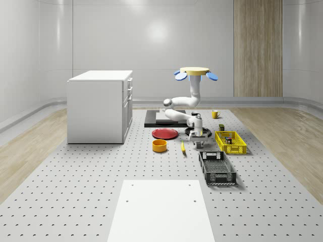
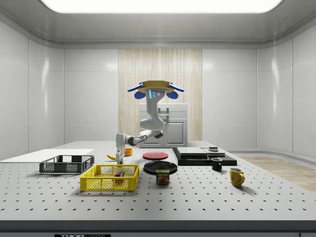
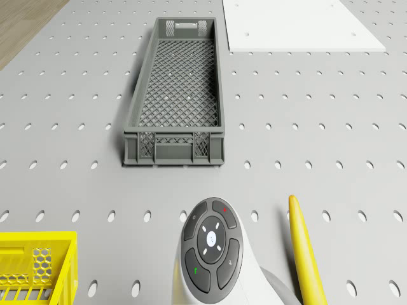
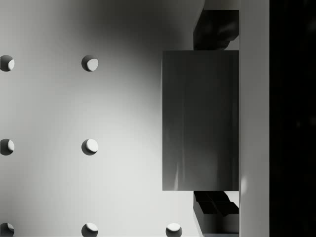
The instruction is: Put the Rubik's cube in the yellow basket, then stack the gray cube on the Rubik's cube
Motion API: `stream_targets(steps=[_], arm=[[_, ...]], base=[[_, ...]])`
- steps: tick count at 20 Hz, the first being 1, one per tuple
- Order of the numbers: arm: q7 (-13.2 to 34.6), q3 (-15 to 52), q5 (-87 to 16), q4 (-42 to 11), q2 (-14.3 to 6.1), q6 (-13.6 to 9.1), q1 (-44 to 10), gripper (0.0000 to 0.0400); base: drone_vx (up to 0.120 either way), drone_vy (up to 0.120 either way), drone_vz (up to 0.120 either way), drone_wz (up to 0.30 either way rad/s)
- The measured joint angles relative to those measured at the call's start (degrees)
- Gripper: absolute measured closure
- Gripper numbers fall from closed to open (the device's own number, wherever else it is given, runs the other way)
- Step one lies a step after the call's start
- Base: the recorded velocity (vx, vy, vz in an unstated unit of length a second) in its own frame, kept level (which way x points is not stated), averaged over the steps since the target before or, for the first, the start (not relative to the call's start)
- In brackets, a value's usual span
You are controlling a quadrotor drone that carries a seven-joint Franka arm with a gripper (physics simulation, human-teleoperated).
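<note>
Noted, above the desk [image 1: 101,176], the drone [image 1: 195,72] hovering near the yellow basket [image 1: 237,147] holding the Rubik's cube [image 2: 118,174]. Found the tool [image 1: 197,143] low, pinching the gray cube [image 4: 200,121] across opposite faces; judged it rigid, light, smooth, best held mid-face.

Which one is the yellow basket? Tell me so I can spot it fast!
Find the big white cabinet on the holey table, then look across to the whole-scene view's right, past the red plate. The yellow basket sits there; the basket beside it, nearer the camera, is dark gray.
</note>
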Motion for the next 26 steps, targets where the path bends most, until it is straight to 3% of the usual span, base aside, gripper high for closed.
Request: stream_targets(steps=[3, 7, 14, 17, 26], arm=[[-0.2, -0.1, -0.2, 0.1, 0.2, -0.1, 0.2, 0.0095], [-0.4, -0.2, -0.3, 0.2, 0.4, -0.2, 0.3, 0.013], [-0.5, 1.9, 1.6, -1.2, 0.4, -1.7, 1.2, 0.0146], [-0.5, 3.6, 3.1, -2.1, 0.4, -2.7, 1.6, 0.0148], [-0.4, 5.6, 5.0, -3.1, 0.3, -3.7, 2.0, 0.0149]], base=[[0.0, 0.0, 0.0, 0.0], [0.0, 0.0, 0.0, 0.0], [0.0, 0.0, 0.006, 0.0], [0.0, 0.0, 0.12, 0.0], [-0.116, 0.116, 0.107, 0.0]])
